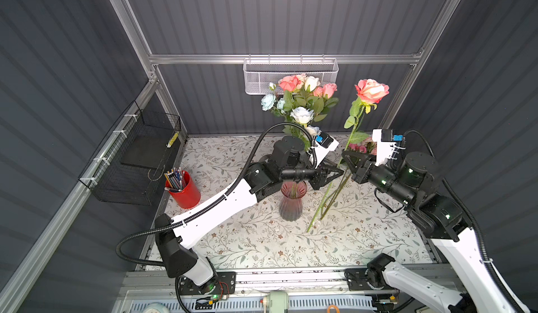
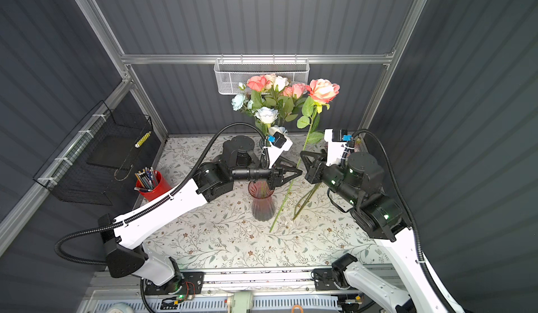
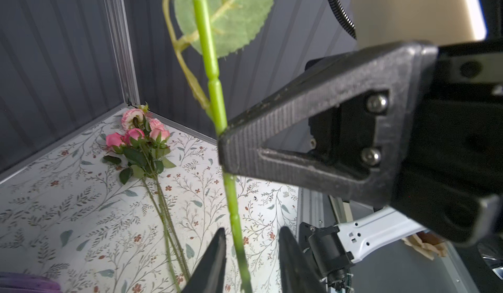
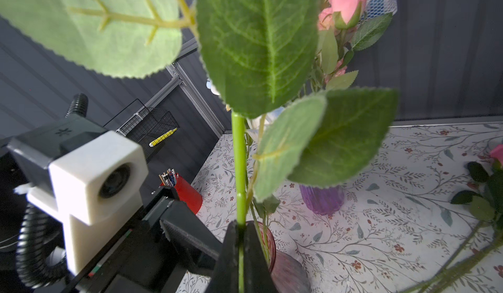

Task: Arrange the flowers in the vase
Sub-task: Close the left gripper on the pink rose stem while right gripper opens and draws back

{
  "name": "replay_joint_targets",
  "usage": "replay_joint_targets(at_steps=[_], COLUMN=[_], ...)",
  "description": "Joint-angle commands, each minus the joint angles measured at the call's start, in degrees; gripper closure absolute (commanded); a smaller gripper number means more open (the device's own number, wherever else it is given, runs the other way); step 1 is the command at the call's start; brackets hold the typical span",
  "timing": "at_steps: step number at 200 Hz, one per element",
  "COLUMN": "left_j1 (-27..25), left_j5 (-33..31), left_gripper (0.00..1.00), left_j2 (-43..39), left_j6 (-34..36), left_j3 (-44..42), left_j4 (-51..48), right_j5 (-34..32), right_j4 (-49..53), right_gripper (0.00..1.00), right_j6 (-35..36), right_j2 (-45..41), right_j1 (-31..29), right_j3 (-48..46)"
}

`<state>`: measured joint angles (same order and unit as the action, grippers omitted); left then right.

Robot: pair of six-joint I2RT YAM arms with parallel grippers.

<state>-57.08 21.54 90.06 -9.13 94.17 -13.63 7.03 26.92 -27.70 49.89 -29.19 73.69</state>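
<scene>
Staring straight at the right gripper [image 4: 241, 230] from its own wrist cam: clenched on the green stem [image 4: 239, 169] of the coral rose [image 1: 371, 90], pinching just below the big leaves [image 4: 258, 46]. Moving out a bit, got the left gripper [image 3: 251, 237] straddling that same stem further toward the cut end, fingers [image 3: 212, 264] apart with daylight on both sides, so not gripping yet by the looks of it. Holding the rose close to upright, a bit tilted, head up top and cut end pointing down at the table [image 1: 262, 247]. Reckon the next move hangs on one thing: red vase [image 1: 292, 201] sitting off to the left-arm side of the stem, just beside the left gripper. Makes the left arm the nearer one for steering the cut end over. Can't see the vase mouth properly, half covered by the left arm in both top views. Can't tell about contact between cut end and table either. No idea which vase holds the big bouquet [image 1: 300, 99]; only got a purple vase [image 4: 321, 200] peeking out under leaves in the right wrist view. Also spotted a pink spray [image 3: 138, 139] lying flat on the table near the back corner.
</scene>
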Motion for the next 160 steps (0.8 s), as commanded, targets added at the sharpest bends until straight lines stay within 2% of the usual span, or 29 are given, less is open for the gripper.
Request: replay_joint_targets(at_steps=[1,16,43,51,58,88,121,160], left_j1=[-0.49,-0.51,-0.49,-0.49,-0.49,-0.49,-0.45,-0.40], left_j5=[1.20,0.35,-1.58,-2.24,-2.22,-9.50,-20.99,-32.16], left_gripper=[0.70,0.76,1.00,1.00,1.00,1.00,1.00,1.00], left_j2=[0.82,0.99,0.91,0.80,0.50,-1.31,-6.18,-11.02], left_j6=[0.49,0.59,0.05,-0.10,-0.35,0.40,4.50,11.71], left_j3=[1.93,1.89,1.54,1.46,1.16,0.63,-0.83,-2.44], left_j4=[0.71,0.62,0.94,0.99,1.22,1.40,3.57,10.97], right_j5=[1.65,1.99,1.94,1.98,2.02,3.41,0.45,-4.47], right_j4=[-2.40,-3.04,-3.11,-3.14,-3.13,-2.97,-2.42,-1.17], right_gripper=[1.00,1.00,1.00,0.99,0.91,0.63,0.56,0.55], right_j6=[-0.77,-1.07,-1.04,-0.98,-0.97,0.42,1.73,3.00], right_j2=[-0.67,-0.67,-0.56,-0.60,-0.58,-1.12,-4.65,-7.18], right_j1=[-0.43,-0.74,-1.17,-1.22,-1.31,-1.33,-1.37,-1.38], right_j3=[-0.59,-0.91,-1.09,-1.15,-1.18,-0.52,-0.56,-2.02])
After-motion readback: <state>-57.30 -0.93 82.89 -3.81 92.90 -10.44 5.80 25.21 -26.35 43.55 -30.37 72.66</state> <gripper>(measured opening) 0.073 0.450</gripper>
